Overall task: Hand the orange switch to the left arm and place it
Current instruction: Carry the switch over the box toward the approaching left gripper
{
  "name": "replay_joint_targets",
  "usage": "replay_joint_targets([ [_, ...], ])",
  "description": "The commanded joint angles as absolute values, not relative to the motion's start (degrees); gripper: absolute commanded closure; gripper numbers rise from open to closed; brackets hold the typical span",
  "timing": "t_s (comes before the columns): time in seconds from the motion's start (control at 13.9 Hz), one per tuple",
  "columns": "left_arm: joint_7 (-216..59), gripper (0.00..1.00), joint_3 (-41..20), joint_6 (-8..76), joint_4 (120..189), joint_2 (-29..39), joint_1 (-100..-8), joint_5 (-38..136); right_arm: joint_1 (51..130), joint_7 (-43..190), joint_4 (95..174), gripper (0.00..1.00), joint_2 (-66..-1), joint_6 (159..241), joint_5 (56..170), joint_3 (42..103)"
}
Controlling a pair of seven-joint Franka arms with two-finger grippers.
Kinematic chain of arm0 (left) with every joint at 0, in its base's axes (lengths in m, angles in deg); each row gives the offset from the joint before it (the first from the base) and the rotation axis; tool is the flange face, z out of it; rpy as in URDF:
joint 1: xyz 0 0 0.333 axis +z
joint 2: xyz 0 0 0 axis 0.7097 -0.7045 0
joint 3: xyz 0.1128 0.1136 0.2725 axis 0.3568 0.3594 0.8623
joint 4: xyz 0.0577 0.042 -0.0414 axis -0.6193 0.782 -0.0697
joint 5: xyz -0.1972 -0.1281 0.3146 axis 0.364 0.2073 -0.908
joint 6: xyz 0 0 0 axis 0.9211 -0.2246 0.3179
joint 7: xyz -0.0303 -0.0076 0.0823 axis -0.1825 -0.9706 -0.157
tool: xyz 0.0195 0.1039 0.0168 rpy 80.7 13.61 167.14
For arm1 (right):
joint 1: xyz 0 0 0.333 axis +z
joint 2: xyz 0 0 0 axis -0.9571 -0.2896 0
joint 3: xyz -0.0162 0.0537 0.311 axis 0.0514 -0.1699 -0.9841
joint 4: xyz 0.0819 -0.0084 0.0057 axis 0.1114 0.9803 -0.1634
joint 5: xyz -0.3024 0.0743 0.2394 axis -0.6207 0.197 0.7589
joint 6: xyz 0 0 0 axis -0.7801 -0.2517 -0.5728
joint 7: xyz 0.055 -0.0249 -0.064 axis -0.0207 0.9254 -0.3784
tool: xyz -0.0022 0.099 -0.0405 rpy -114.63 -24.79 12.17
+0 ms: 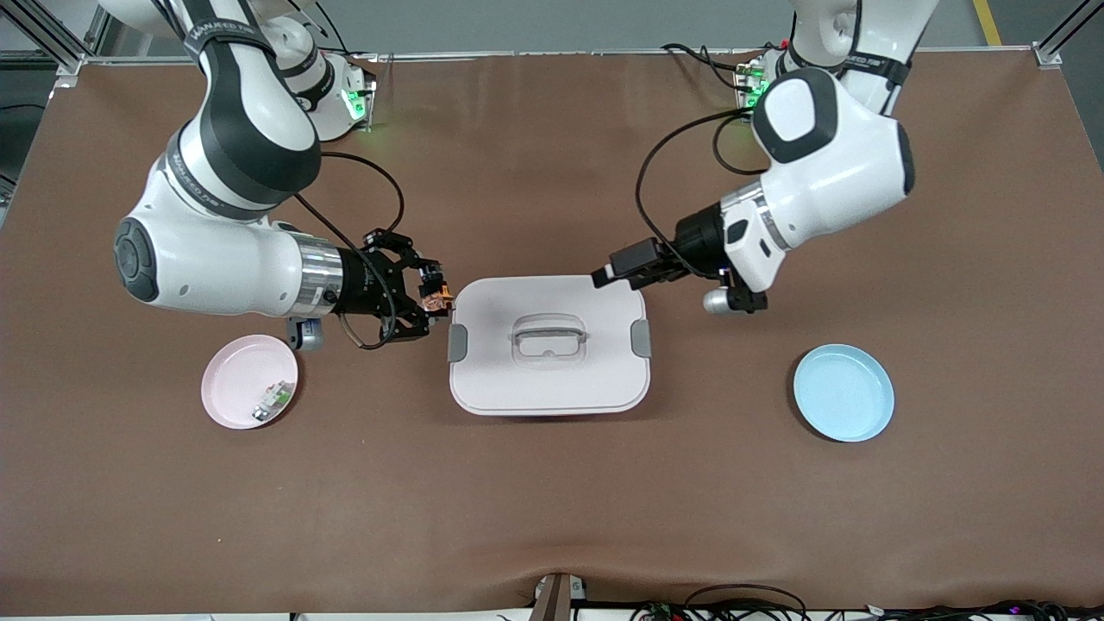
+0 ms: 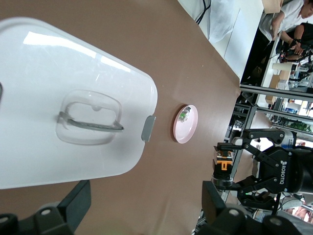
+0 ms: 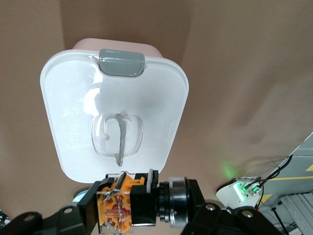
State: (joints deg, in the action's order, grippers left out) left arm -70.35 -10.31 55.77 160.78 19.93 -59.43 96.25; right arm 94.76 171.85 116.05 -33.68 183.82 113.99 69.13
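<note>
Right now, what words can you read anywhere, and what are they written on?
"ROBOTIQ": on the right tool, the one holding the orange switch, seen in the left wrist view.
Lettering on the black bands of the arms: too blurred to read.
The box and both plates show none.

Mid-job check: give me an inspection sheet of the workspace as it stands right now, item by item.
Surface: brown table cover, smooth along the edge nearest the front camera.
Job's things: orange switch held in the right gripper beside the box's end toward the right arm; white box mid-table, lid on, grey latches at both ends.
Clutter: pink plate holding a small greenish-white part; blue plate with nothing seen in it.
Grippers: right gripper shut on the switch; left gripper open, over the box's corner toward the left arm.
Cables: black cables loop from both wrists; more lie at the table edge nearest the front camera.
Surroundings: aluminium frame posts at the table corners; a person at a bench in the left wrist view.
</note>
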Motion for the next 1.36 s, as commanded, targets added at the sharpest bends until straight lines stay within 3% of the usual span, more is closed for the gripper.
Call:
replay_joint_targets([
  [0.0, -69.2, 0.0, -10.3, 59.5, 161.2, 19.6, -61.6, 97.6, 95.7, 173.4, 114.2, 1.0, -35.1, 184.4, 115.6, 69.6],
  [0.43, -63.6, 0.0, -10.3, 66.9, 161.0, 18.0, -67.9, 98.6, 98.8, 178.4, 110.1, 1.0, -37.7, 185.1, 115.4, 69.6],
  [0.86, -60.4, 0.0, -10.3, 69.5, 160.6, 17.5, -69.6, 98.8, 101.5, 179.6, 110.0, 1.0, -38.9, 189.7, 115.6, 69.6],
  [1.29, -59.4, 0.0, -10.3, 73.7, 159.6, 15.1, -71.7, 99.5, 102.5, 180.4, 109.9, 1.0, -38.9, 189.0, 117.2, 69.0],
])
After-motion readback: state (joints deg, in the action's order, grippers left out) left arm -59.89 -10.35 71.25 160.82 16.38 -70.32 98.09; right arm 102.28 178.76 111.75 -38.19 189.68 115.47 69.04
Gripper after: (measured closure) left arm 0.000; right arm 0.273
